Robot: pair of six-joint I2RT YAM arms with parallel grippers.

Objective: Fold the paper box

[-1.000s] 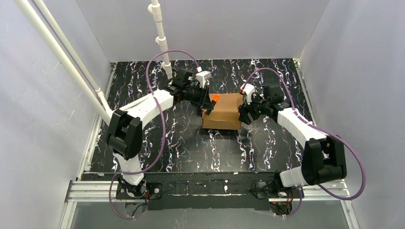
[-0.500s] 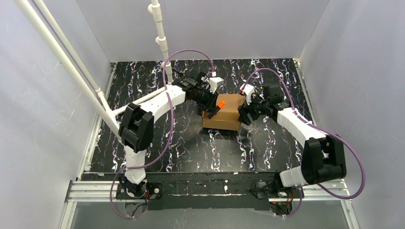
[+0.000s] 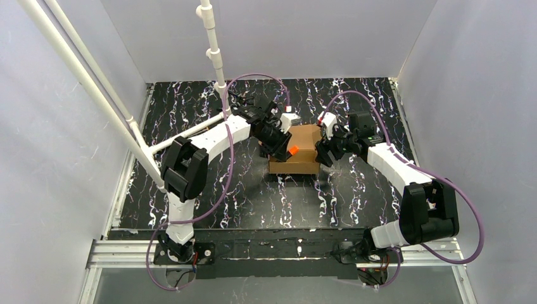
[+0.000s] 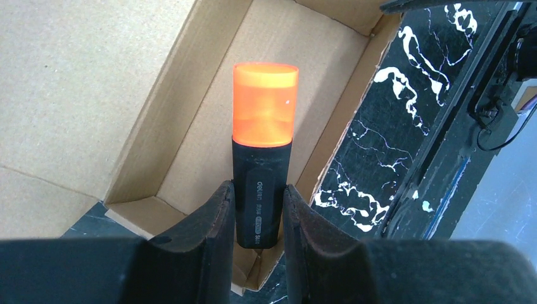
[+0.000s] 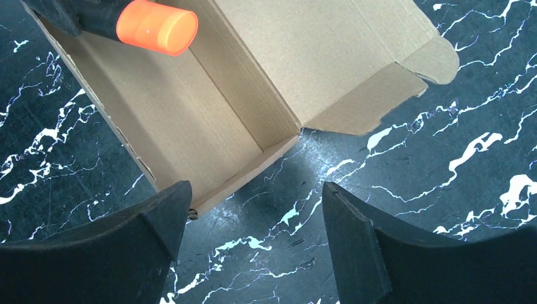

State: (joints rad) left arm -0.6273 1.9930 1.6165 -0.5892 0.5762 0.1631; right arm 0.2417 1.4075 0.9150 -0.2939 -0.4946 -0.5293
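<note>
table (image 3: 240,190): we see a black top veined with white, both arms bolted at its near edge.
right gripper (image 5: 253,218): we find its two dark fingers spread wide with nothing between them, hanging over a corner of the paper box (image 5: 209,120) and the bare table just beside it.
paper box: we place it mid-table, between the two grippers. It is plain brown cardboard, partly formed, with an open tray of upright walls. A lid panel is opened out from the tray's far long edge, and a rounded tab shows at the lid's end.
left gripper (image 4: 258,212): we see it reaching in from the far left, its fingers clamped on the black barrel of a marker (image 4: 261,177).
marker: we see a black body and an orange cap (image 4: 265,104), held cap-first above the inside of the tray. We cannot tell whether it touches the cardboard.
writing: white print runs along the marker's barrel. We read "deli" at its start, and the rest is too small for us to make out.
pipes (image 3: 212,44): we note white tubing rising at the far left of the table.
</note>
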